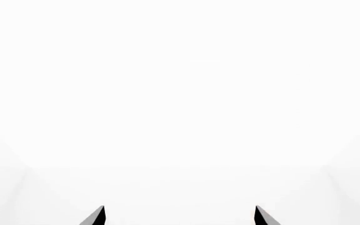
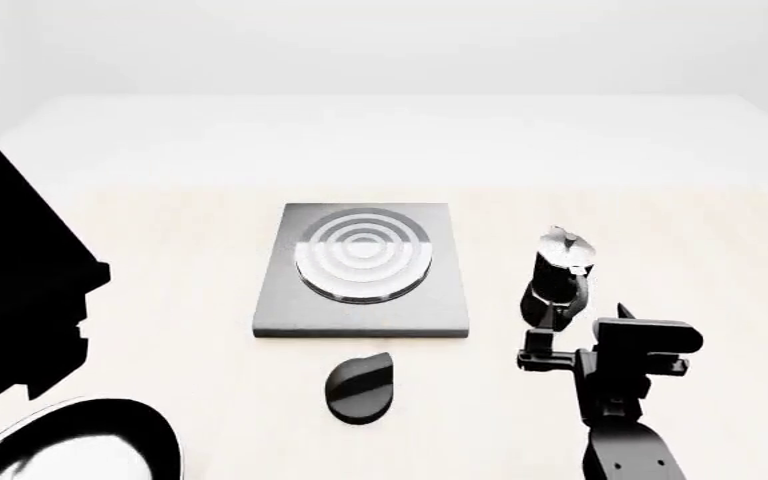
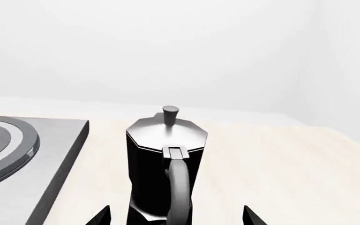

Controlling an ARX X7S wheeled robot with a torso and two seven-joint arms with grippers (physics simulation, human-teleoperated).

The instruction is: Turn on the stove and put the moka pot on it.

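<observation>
Black against the pale desk (image 2: 157, 260), your left arm fills the near-left edge of the head view; its pincer (image 1: 180, 216) shows only in its own wrist camera, where two dark fingertips stand well apart with nothing but white between them, so it is open and empty. Below that arm sits one frying pan (image 2: 77, 445), cut off by the frame. Move across and you find one stove (image 2: 361, 270), its ringed burner bare, and one round knob (image 2: 361, 386) lying just in front of the slab. I judge the knob unturned, though nothing here proves it either way. Further right stands one moka pot (image 2: 560, 278), upright on the desk beside the stove, handle (image 3: 178, 187) facing your right pincer (image 3: 176, 216). That pincer is spread wide, tips either side of the handle without closing on it. You appear to be lining up the grasp: ease forward, close on the handle, then lift cleanly and carry the pot over the burner.
</observation>
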